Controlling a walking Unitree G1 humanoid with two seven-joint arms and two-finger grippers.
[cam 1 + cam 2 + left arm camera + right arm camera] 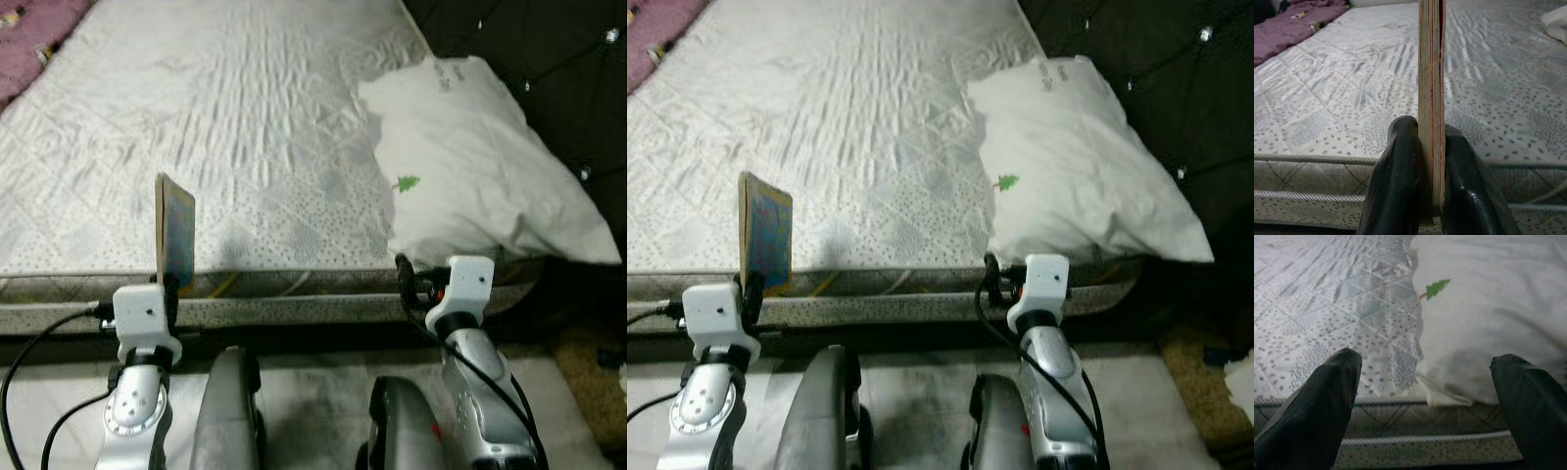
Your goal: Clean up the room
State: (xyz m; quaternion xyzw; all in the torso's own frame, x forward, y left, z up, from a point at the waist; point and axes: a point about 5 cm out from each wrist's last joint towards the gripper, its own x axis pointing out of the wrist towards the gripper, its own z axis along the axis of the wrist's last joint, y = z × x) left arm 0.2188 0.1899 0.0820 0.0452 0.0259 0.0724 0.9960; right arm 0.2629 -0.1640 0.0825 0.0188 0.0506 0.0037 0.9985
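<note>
My left gripper (168, 284) is shut on a thin book (176, 233) with a colourful cover, held upright on its edge just above the near edge of the bare mattress (216, 117). Along the fingers (1396, 171) the book (1431, 98) appears edge-on, clamped between both pads. My right gripper (1430, 377) is open with nothing between its fingers, level with the mattress edge and pointing at the near corner of a white pillow (470, 166) that bears a small green tree print (407, 183).
A purple blanket (1288, 27) lies bunched at the far left of the mattress. A dark quilted headboard (549, 59) runs along the right. A brown rug (588, 377) lies on the pale floor (313, 392) at the right.
</note>
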